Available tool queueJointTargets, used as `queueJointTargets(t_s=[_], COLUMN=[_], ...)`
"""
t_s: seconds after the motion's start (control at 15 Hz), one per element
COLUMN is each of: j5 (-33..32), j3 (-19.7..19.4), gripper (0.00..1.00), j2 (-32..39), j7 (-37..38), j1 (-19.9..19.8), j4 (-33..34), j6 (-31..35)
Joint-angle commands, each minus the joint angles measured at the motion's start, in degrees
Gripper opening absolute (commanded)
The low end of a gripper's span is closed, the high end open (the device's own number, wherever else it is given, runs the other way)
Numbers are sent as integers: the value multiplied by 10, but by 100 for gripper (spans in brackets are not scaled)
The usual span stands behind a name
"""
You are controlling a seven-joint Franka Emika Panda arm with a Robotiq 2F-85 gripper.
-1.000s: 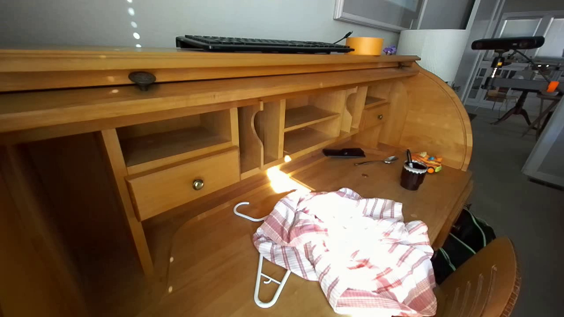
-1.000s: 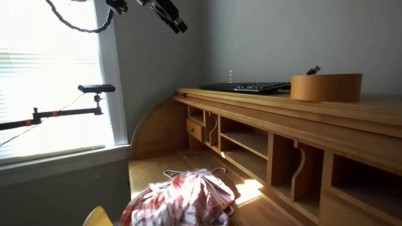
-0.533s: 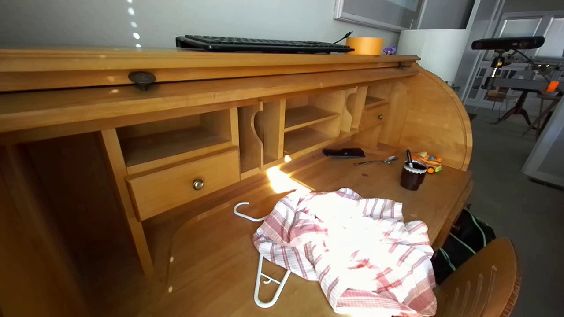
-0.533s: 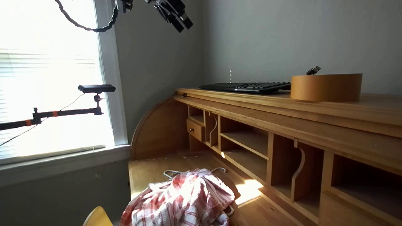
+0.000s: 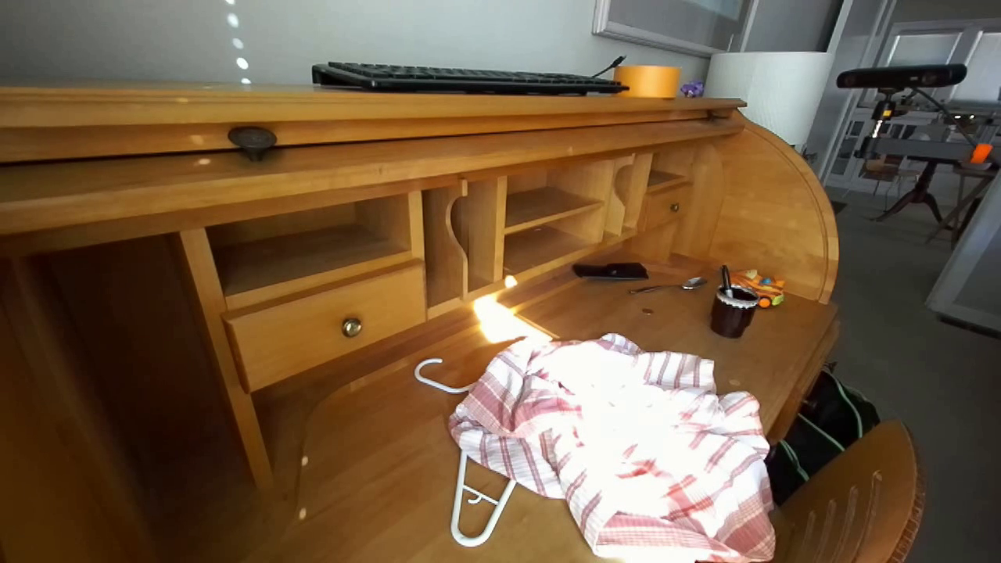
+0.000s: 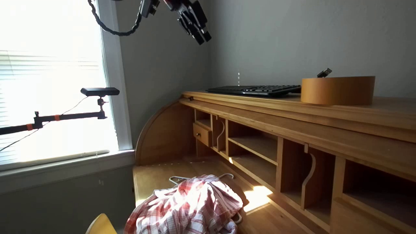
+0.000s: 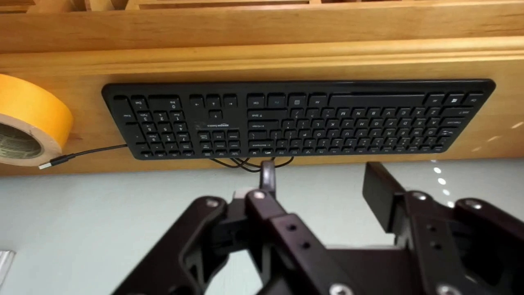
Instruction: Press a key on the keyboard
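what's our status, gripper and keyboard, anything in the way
Gripper open, empty, in the air. Black computer keyboard lying atop the roll-top desk. Orange tape roll and USB plug beside it, likely no obstacle.

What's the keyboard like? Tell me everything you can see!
The keyboard is long, thin, black and plastic-looking. It has rows of dark keys with pale markings, a long space bar and a number pad. It lies keys up on top of the wooden desk, its back edge seemingly raised. Black cables loop behind it; a USB plug sticks out beyond the number pad. The end effector isn't touching it.
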Motion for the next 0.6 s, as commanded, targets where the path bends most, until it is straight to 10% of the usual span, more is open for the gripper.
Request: queueJointTargets(t_s=[0.0, 0.27, 0.53], j5=[-22, -17, -9], j3=[-11, -25, -22], gripper=[27, 0, 1], j2=[85, 146, 148], j7=[2, -2, -1], j1=[11, 14, 4], j4=[101, 159, 139], j6=[-18, -31, -6])
